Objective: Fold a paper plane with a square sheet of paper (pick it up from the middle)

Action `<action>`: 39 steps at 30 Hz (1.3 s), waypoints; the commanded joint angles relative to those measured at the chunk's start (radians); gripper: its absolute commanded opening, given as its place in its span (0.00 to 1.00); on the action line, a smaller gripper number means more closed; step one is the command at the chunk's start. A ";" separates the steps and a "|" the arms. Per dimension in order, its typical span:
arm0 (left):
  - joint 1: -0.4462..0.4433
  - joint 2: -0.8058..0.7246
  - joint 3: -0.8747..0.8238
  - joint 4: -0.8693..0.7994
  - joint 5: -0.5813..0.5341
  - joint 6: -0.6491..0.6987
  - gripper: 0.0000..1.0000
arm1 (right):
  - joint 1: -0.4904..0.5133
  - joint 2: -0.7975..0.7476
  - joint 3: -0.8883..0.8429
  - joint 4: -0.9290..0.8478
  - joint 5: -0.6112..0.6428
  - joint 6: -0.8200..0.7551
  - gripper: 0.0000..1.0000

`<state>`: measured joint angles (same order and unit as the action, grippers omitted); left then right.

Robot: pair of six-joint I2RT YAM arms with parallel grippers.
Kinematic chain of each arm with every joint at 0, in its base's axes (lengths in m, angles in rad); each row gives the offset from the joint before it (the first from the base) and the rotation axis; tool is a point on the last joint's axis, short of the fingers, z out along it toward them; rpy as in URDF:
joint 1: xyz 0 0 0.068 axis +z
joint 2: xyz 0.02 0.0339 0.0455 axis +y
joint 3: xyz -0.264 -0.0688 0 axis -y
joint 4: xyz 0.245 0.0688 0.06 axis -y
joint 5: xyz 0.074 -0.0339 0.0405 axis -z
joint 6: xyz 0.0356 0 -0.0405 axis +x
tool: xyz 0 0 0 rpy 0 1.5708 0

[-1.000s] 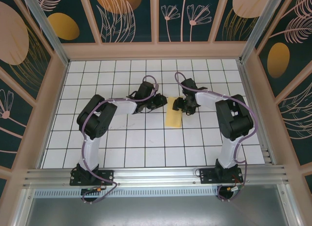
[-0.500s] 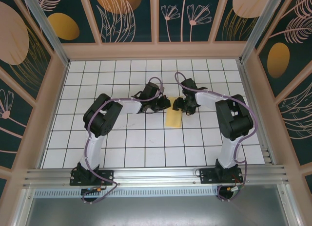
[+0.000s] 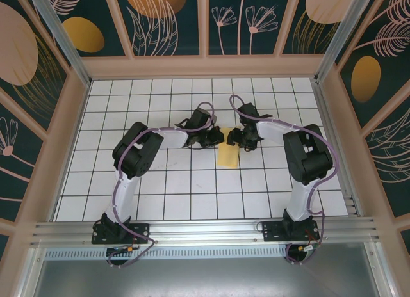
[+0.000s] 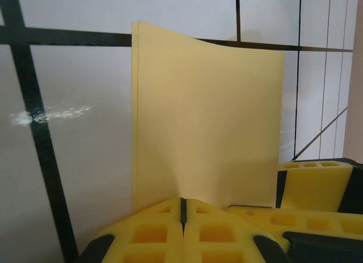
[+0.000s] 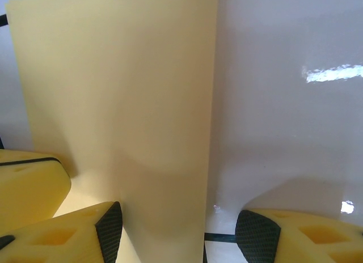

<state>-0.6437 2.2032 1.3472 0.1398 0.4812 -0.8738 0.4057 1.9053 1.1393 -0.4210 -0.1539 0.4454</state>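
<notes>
The square sheet of paper (image 3: 228,156) is pale yellow and lies on the white grid table as a narrow rectangle, doubled along one long side. My left gripper (image 3: 216,138) is at its far end. In the left wrist view the yellow fingers (image 4: 182,209) are shut tight on the paper's face, and the sheet puckers up into them. My right gripper (image 3: 236,138) stands open at the same end. It straddles the paper's long edge (image 5: 142,104), with one pad (image 5: 109,229) over the sheet and the other pad (image 5: 258,236) over bare table.
The two grippers are almost touching; a right finger (image 4: 315,183) shows beside the left jaws. Wooden walls (image 3: 205,66) enclose the tiled table (image 3: 160,182). A metal rail (image 3: 205,232) with both arm bases runs along the near edge.
My left gripper shifted a little at the paper's far end and closed its jaws there. The right arm and the paper have stayed put.
</notes>
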 commanded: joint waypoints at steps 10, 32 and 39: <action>-0.006 0.061 -0.009 -0.170 -0.078 0.047 0.03 | -0.002 0.052 -0.082 0.047 -0.057 0.007 0.64; -0.006 0.085 -0.033 -0.194 -0.119 0.049 0.00 | -0.045 -0.130 -0.116 0.250 -0.338 0.088 0.04; -0.006 0.090 -0.036 -0.198 -0.114 0.039 0.00 | -0.067 -0.047 -0.115 0.242 -0.377 0.077 0.00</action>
<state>-0.6476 2.2082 1.3663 0.0975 0.4583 -0.8459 0.3527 1.8336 1.0348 -0.1894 -0.4877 0.5236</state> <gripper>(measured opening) 0.069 0.055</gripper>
